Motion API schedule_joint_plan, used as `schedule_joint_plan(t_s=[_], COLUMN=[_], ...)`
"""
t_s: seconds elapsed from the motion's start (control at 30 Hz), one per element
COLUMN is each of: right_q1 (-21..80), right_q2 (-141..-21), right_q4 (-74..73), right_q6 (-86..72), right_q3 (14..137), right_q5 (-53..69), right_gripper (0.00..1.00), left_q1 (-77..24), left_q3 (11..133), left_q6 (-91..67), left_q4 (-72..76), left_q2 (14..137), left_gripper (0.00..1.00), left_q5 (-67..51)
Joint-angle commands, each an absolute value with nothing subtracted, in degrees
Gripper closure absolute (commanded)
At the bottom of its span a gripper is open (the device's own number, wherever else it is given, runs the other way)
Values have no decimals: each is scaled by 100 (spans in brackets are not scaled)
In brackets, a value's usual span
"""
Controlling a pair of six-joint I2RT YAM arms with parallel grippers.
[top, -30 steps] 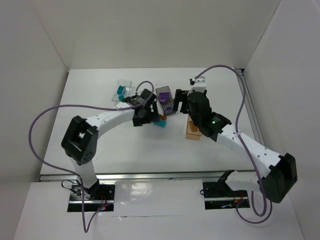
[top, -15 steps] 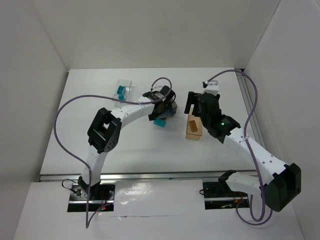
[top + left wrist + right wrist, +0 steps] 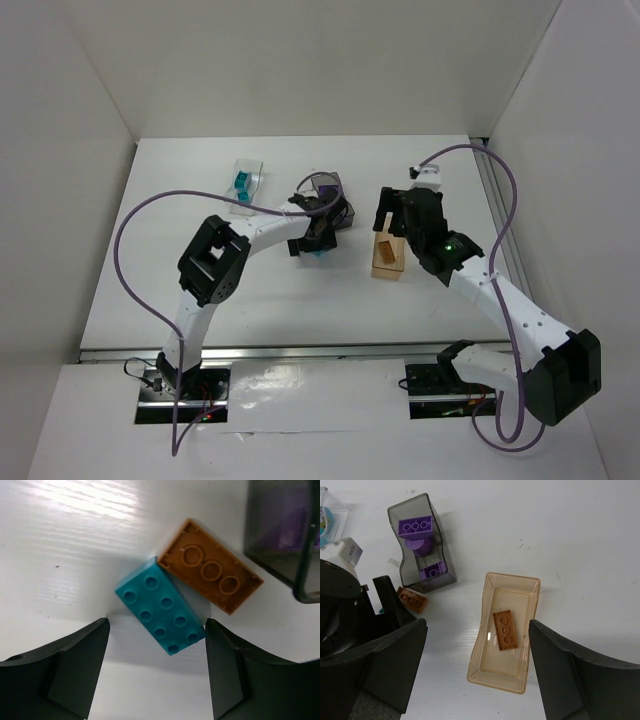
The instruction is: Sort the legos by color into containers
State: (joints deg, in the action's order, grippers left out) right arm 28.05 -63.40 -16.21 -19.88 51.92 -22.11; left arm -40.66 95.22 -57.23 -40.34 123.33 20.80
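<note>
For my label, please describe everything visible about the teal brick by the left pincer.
The teal brick looks like plastic: rectangular, with eight studs in two rows, facing up. It lies flat and diagonal on the white table, one long side touching an orange-brown brick. The open left pincer straddles it without contact.

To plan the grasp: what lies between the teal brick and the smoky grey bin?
An orange-brown brick, touching the teal brick; the left wrist view shows it.

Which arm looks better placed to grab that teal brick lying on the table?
Left. Its end effector hangs right above the teal brick, open fingers on either side of it. The right end effector is open over the orange-tan bin, farther away.
</note>
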Motion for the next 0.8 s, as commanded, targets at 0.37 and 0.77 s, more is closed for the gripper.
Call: schedule_joint_plan(t_s=[0.37,0.77], right_q1=[2646,2593], right_q2=[-6398,-6504], right_q4=[-1424,-1424], right_q6=[-1951,-1898], right_q3=[4939,4887], right_q5=[-1662,-1539], right_gripper=[11,11], left_q1=[-3692,-3410], left_q3=[8816,9220], left_q6=[-5783,-5423], left_q4=[-4043,-3876], left_q2=[11856,12146], left_gripper=[12,8], left_q5=[2418,1978])
